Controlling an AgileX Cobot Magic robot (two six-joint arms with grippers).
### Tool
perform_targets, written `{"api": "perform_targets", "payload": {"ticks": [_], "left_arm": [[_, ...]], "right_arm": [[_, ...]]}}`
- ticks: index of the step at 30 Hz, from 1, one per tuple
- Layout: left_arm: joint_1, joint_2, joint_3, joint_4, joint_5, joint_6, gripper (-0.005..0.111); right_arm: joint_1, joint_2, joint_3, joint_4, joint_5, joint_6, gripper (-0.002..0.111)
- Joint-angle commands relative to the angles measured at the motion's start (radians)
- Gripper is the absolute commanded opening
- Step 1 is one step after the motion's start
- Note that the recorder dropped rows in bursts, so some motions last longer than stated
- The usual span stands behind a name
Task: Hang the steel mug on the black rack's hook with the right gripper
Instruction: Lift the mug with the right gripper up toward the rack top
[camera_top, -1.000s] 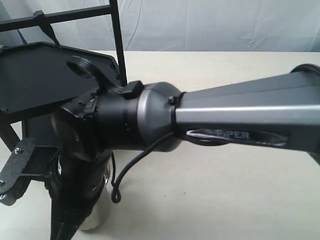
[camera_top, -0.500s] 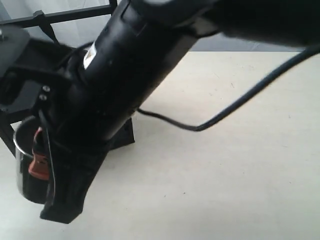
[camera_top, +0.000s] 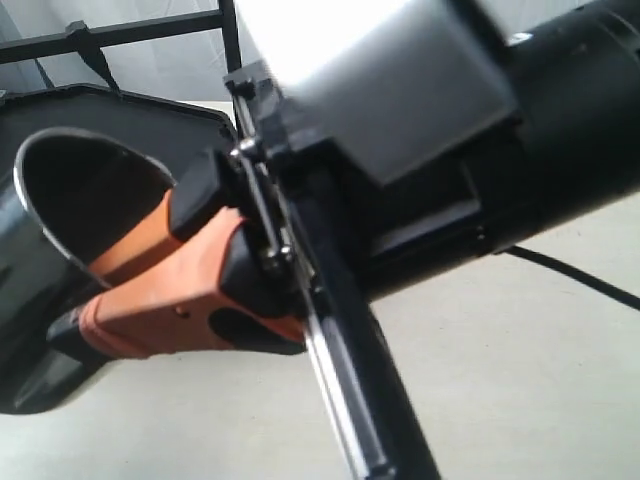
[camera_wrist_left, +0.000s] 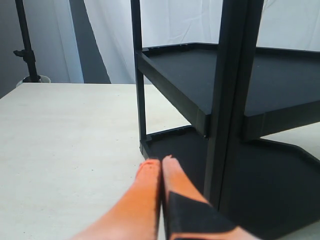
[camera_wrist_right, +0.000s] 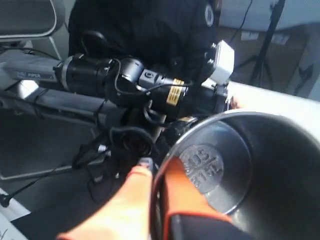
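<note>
Orange fingers of the right tool (camera_top: 150, 290) pinch the wall of the steel mug (camera_top: 60, 200). One finger is inside the mug and one is outside, so the rim sits between them. The mug is up in the air, very close to the exterior camera, with its open mouth facing up and to the right. Behind it stands the black rack (camera_top: 130, 110), with its upper tray and thin top bar showing. The pale worktop (camera_top: 520, 390) lies below, and a black cable (camera_top: 575, 275) runs across it.

From the right wrist, the shiny inside of the mug (camera_wrist_right: 240, 165) and a stamped mark on its bottom show.

The left tool (camera_wrist_left: 161, 165) has its two orange fingers pressed together, holding nothing. It is held well above the worktop, in front of the rack (camera_wrist_left: 235, 125).
</note>
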Motion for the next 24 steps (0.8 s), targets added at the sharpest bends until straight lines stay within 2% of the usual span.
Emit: {"api": "perform_targets", "payload": {"ticks": [1,7,11,17,20,22,24], "left_arm": [[-0.001,-0.005,-0.002,0.005,-0.007,0.001,0.002],[-0.001,-0.005,-0.002,0.005,-0.007,0.001,0.002],[-0.001,-0.005,-0.002,0.005,-0.007,0.001,0.002],[-0.001,-0.005,-0.002,0.005,-0.007,0.001,0.002],[-0.001,-0.005,-0.002,0.005,-0.007,0.001,0.002],[-0.001,-0.005,-0.002,0.005,-0.007,0.001,0.002],[-0.001,-0.005,-0.002,0.005,-0.007,0.001,0.002]], "right_arm": [[-0.05,-0.036,0.066,0.216,0.062,-0.258,0.0],[-0.055,-0.022,0.078,0.328,0.123,-0.441,0.0],[-0.055,0.003,0.078,0.199,0.235,-0.441,0.0],[-0.055,0.006,0.076,0.139,0.235,-0.441,0.0],[-0.055,0.024,-0.04,0.118,0.235,-0.441,-0.001],[-0.069,0.052,-0.13,0.173,0.235,-0.441,-0.001],[-0.085,0.089,-0.176,0.362,0.235,-0.422,-0.001]]}}
